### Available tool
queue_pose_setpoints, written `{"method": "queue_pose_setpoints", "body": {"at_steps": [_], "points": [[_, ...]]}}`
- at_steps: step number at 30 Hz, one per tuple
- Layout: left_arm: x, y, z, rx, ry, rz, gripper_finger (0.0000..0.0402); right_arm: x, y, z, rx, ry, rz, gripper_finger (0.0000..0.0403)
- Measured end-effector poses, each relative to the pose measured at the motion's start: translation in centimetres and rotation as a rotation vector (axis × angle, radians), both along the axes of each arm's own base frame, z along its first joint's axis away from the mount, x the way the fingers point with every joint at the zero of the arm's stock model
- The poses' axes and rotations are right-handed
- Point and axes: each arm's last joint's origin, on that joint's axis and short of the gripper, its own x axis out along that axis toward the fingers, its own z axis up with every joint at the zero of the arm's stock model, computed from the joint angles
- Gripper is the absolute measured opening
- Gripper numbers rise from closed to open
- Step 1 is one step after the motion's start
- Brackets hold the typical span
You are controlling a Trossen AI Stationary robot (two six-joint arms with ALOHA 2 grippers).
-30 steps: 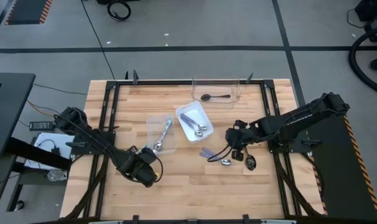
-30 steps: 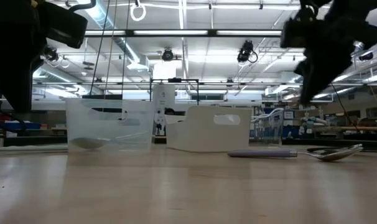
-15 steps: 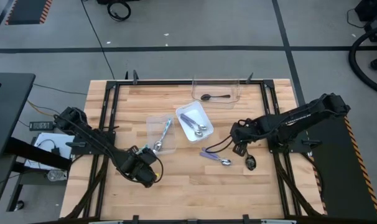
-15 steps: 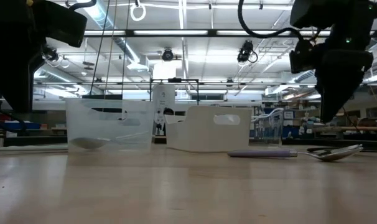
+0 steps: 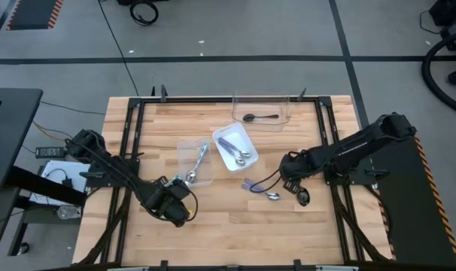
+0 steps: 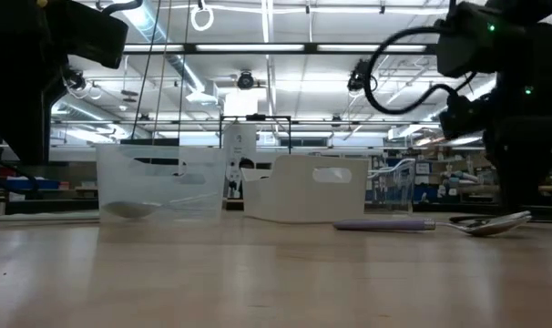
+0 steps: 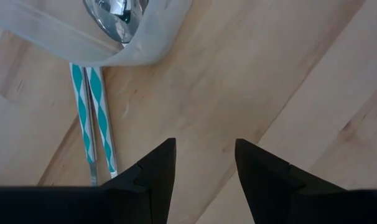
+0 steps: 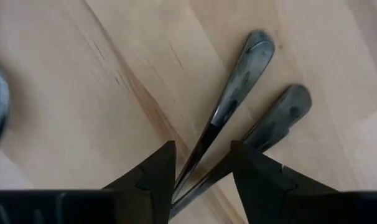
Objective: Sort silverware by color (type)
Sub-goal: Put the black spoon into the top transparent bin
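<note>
My right gripper [image 5: 295,179] [image 8: 201,163] is open above two all-dark spoons [image 5: 303,197] near the table's right side. Their handles [image 8: 238,81] run side by side between its fingers; I cannot tell whether the fingers touch them. Two purple-handled spoons lie flat on the wood just left of them. Three tubs hold other spoons: a clear one with a light-blue spoon [image 5: 199,159], a white one with purple spoons [image 5: 235,150] and a far clear one with a dark spoon [image 5: 259,117]. My left gripper [image 5: 179,199] [image 7: 204,158] is open and waits near the clear tub's corner.
The clear tub [image 5: 194,162], the white tub [image 5: 247,136] and the far clear tub [image 5: 284,111] sit mid-table and toward the far edge. Black frame rails [image 5: 329,128] run along the table's sides. Bare wood [image 5: 235,226] stretches along the near edge.
My right gripper has moved toward the table's right and a little down, from beside the purple-handled spoons to over the dark spoons. The spoons and tubs have stayed where they were.
</note>
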Motion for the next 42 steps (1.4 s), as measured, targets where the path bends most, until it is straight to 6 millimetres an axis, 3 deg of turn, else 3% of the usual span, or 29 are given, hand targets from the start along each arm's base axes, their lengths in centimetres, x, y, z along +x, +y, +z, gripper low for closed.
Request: {"method": "queue_pose_setpoints", "body": {"at_steps": [13,23,42], "points": [[-0.2,-0.3,0.0,-0.005,-0.004,-0.008,0.0172,0.8,0.4,-1.6,0.056,0.063,0.035,0.0122],[-0.1,-0.5,0.0,-0.014,-0.018,-0.011,0.0172,1.2,0.5,-1.6,0.094,0.027,0.064,0.0019],[0.0,-0.6,0.0,-0.021,-0.028,-0.011,0.0172,0.6,-0.2,1.6,0.087,-0.171,0.058,0.0023]]}}
